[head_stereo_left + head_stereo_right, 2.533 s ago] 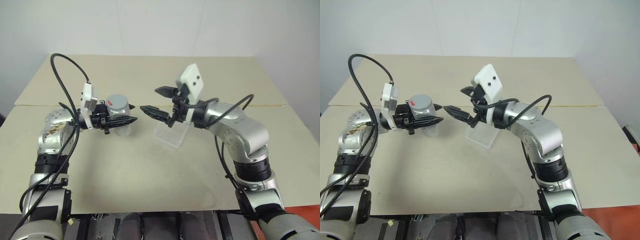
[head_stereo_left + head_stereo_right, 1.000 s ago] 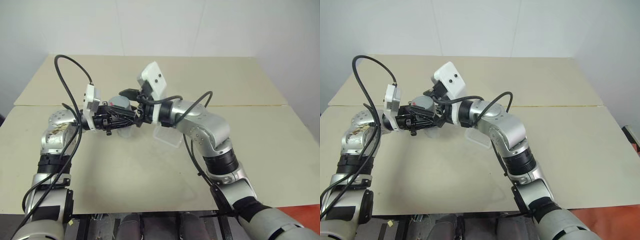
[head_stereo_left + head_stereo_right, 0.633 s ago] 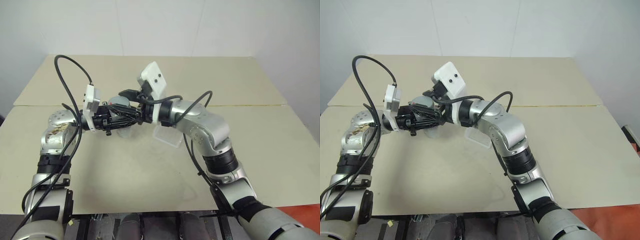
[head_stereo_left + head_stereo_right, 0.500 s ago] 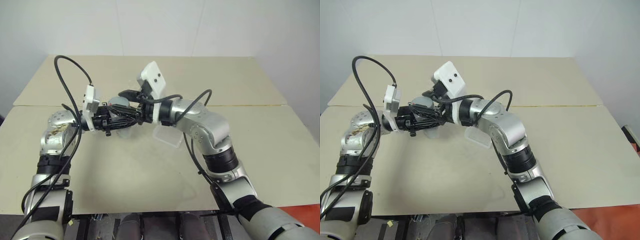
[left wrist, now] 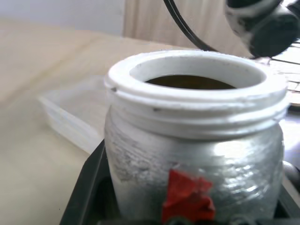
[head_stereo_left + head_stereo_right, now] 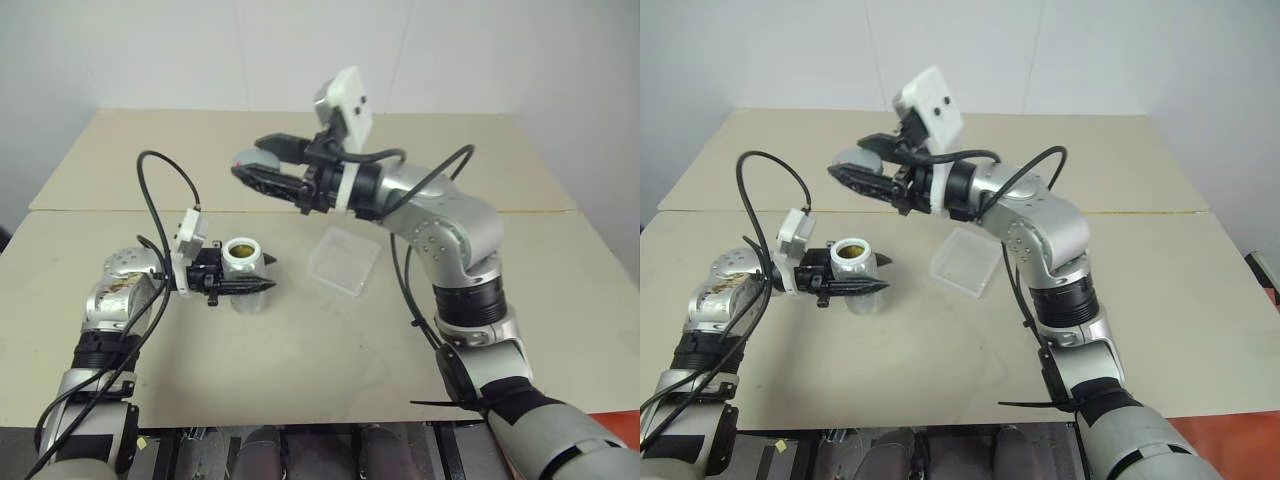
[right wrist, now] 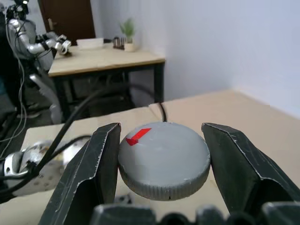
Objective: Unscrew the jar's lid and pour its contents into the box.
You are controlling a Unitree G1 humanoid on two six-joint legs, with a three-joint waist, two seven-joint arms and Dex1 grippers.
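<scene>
Right gripper (image 6: 262, 172) raised above the table (image 6: 300, 350), fingers clamped on the grey lid (image 7: 163, 159), red mark up. Left gripper (image 6: 250, 280) lower, near the table, closed around the silvery jar (image 6: 243, 270), upright, mouth open. Clear box (image 6: 344, 260) on the table just right of the jar, apart from it. Brownish contents (image 5: 190, 82) inside the jar.

Work surface: two beige tables (image 6: 300, 340) butted edge to edge — the seam runs across behind the box. One item rests directly on it — the box (image 6: 345, 260), clear plastic, lying flat near centre on the nearer table.
</scene>
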